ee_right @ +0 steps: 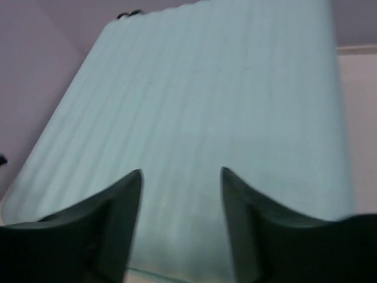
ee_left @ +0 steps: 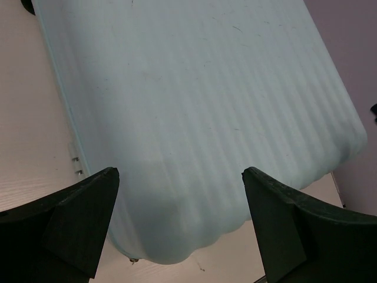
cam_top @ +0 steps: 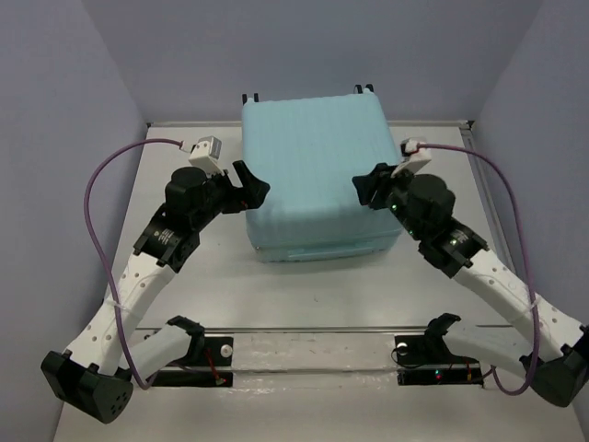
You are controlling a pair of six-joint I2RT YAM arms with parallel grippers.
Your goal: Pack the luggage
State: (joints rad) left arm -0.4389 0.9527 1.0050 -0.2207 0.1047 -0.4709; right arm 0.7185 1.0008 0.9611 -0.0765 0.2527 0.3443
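The luggage (cam_top: 316, 175) is a large pale mint-blue ribbed hard-shell suitcase, lying shut and flat in the middle of the table, wheels at the far end. My left gripper (cam_top: 256, 191) is open and empty at the suitcase's left edge; in the left wrist view the gripper (ee_left: 179, 177) hovers over the near corner of the ribbed shell (ee_left: 200, 106). My right gripper (cam_top: 365, 187) is open and empty at the suitcase's right edge; in the right wrist view the gripper (ee_right: 181, 174) sits over the shell (ee_right: 206, 100).
Purple cables loop from both wrists. A metal rail (cam_top: 313, 354) with the arm bases runs along the table's near edge. Grey walls close in the left, right and back. Two black wheels (cam_top: 363, 88) show at the suitcase's far end.
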